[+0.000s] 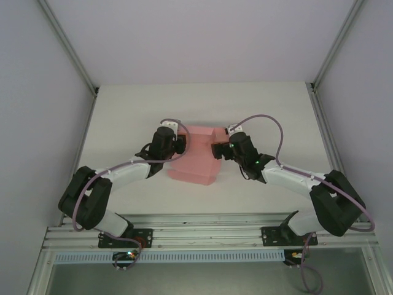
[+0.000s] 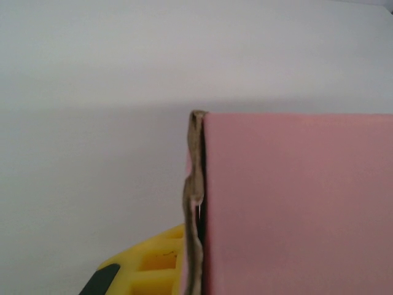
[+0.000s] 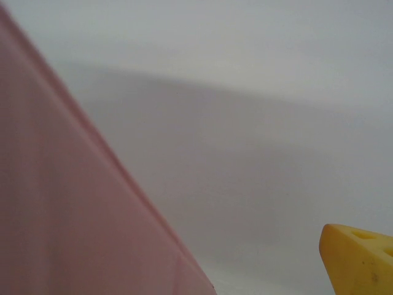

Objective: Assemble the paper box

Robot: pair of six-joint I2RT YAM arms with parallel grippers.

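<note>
The pale pink paper box (image 1: 195,158) lies mid-table as a partly folded card shape with a raised back section. My left gripper (image 1: 182,145) is at its left upper side and my right gripper (image 1: 217,149) at its right upper side. In the left wrist view a pink panel (image 2: 295,203) covers the right half; its worn cut edge (image 2: 196,203) presses against my yellow left finger (image 2: 153,267), and the other finger is hidden behind the card. In the right wrist view a pink panel (image 3: 67,209) slants across the left, well apart from one yellow finger (image 3: 362,261).
The white table (image 1: 123,117) is enclosed by pale walls with metal corner posts (image 1: 67,46). An aluminium rail (image 1: 209,236) carries both arm bases along the near edge. Purple cables loop over each arm.
</note>
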